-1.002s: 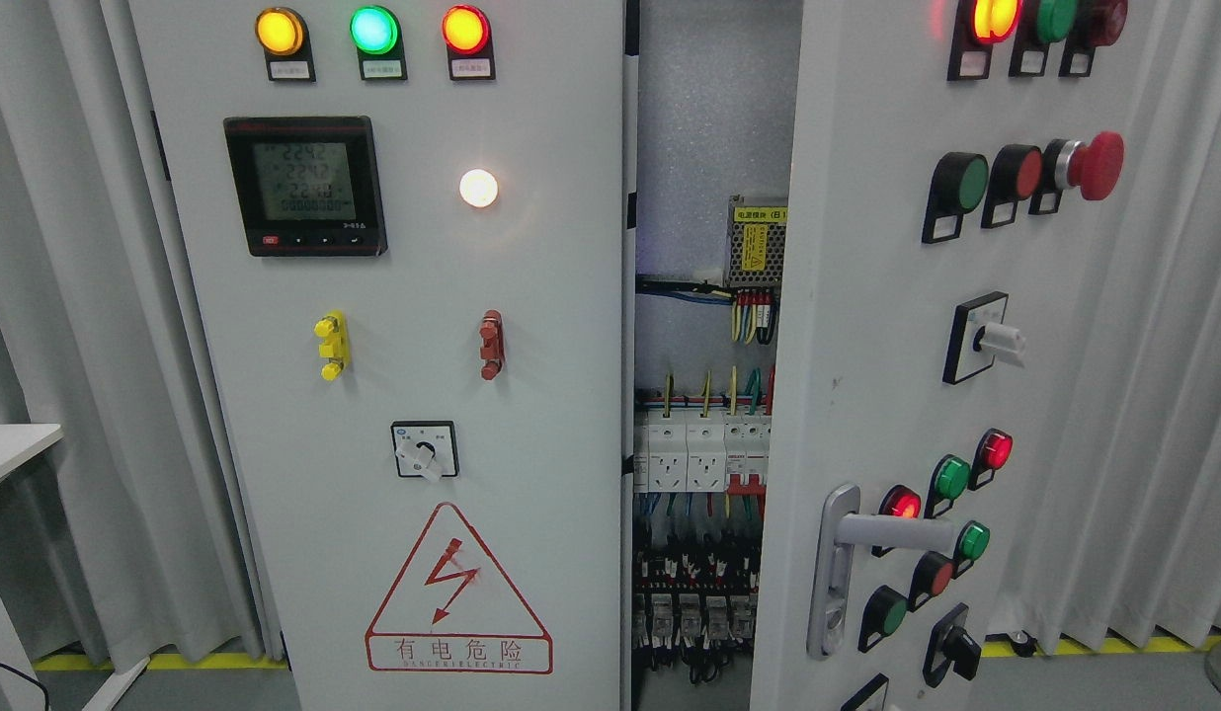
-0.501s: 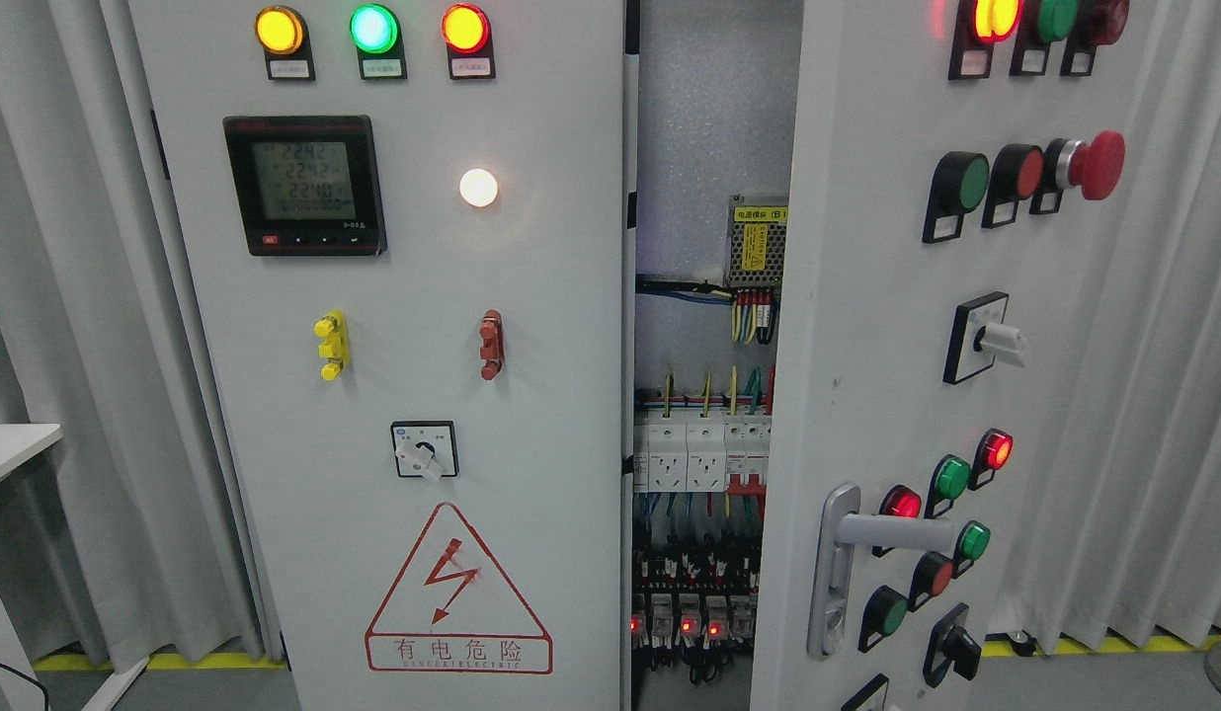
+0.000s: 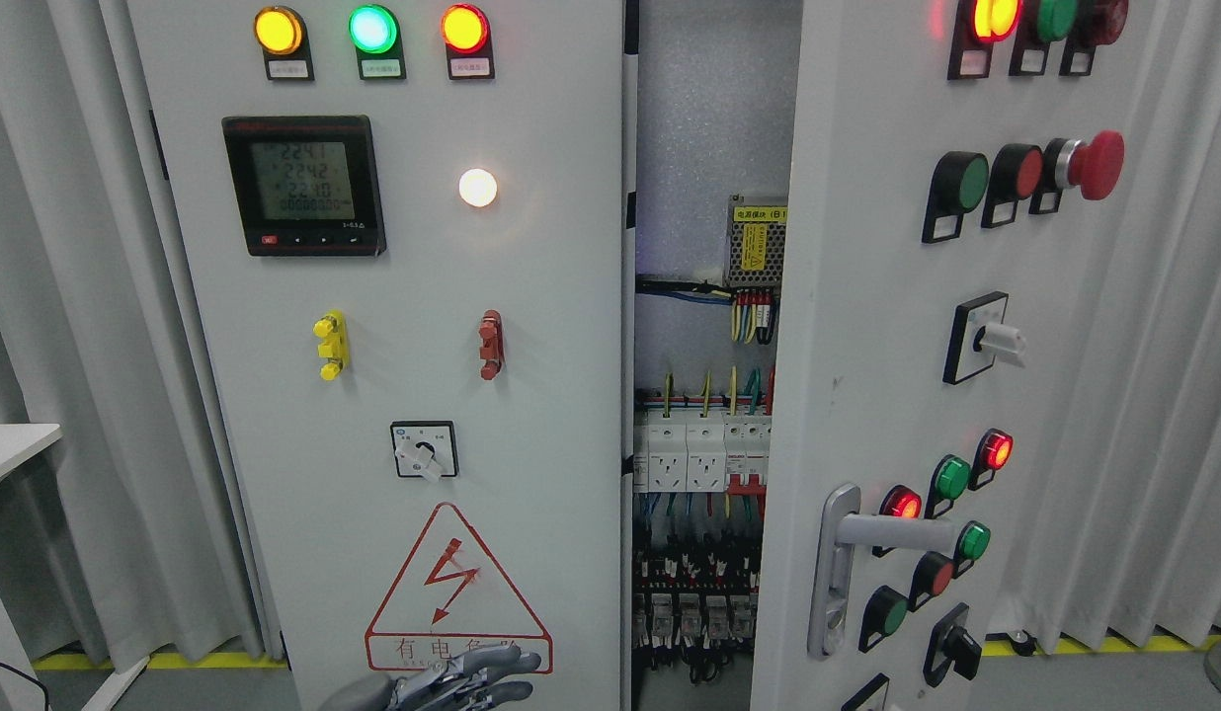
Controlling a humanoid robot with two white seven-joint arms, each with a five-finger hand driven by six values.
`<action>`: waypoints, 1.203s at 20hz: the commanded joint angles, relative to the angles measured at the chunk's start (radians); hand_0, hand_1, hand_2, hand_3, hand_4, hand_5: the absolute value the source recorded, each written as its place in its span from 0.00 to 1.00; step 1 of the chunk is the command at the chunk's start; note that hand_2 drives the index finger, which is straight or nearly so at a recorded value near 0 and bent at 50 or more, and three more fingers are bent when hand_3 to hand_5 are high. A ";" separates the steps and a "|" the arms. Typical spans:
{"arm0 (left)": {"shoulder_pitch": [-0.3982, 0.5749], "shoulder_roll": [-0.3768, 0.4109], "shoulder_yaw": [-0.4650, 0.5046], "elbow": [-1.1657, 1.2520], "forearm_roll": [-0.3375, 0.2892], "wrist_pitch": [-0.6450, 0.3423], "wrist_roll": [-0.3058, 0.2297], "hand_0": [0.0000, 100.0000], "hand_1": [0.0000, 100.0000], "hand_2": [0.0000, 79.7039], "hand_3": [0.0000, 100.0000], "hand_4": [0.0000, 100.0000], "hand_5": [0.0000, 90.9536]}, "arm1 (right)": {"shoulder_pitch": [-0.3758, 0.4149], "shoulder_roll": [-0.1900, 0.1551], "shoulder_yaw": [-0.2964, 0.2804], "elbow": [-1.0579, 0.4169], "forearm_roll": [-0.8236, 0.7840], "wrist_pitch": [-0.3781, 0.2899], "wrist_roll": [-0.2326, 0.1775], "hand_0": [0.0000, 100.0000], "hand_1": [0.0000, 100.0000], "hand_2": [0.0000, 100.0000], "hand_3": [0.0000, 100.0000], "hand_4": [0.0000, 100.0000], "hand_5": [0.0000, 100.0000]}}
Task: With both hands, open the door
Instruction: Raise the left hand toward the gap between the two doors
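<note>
The grey floor (image 3: 1085, 686) carries the tall cabinet (image 3: 423, 395), with a yellow stripe (image 3: 1114, 647) running along its far edge beneath the curtains (image 3: 1164, 395).

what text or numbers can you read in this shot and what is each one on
"有电危险": red, under the lightning bolt in the warning triangle on the left door; a robot hand covers its lower edge.
"2241", "2242": roughly, top rows of the digital meter; lower rows too blurred.
"电源模块": yellow label on the power supply inside the cabinet; partly hidden by the right door.
Tags under the indicator lamps and buttons: too small to read.
</note>
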 commanded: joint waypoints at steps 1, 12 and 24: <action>-0.228 -0.104 0.083 0.016 0.058 0.158 0.028 0.30 0.00 0.03 0.03 0.04 0.00 | -0.023 -0.005 0.000 0.012 0.000 0.000 -0.001 0.22 0.00 0.00 0.00 0.00 0.00; -0.545 -0.236 0.085 0.199 0.093 0.322 0.044 0.30 0.00 0.04 0.03 0.04 0.00 | -0.023 -0.005 0.000 0.012 0.000 0.000 -0.001 0.22 0.00 0.00 0.00 0.00 0.00; -0.699 -0.171 -0.183 0.377 0.289 0.231 0.129 0.30 0.00 0.03 0.03 0.04 0.00 | -0.023 -0.005 0.000 0.012 0.000 0.000 -0.001 0.22 0.00 0.00 0.00 0.00 0.00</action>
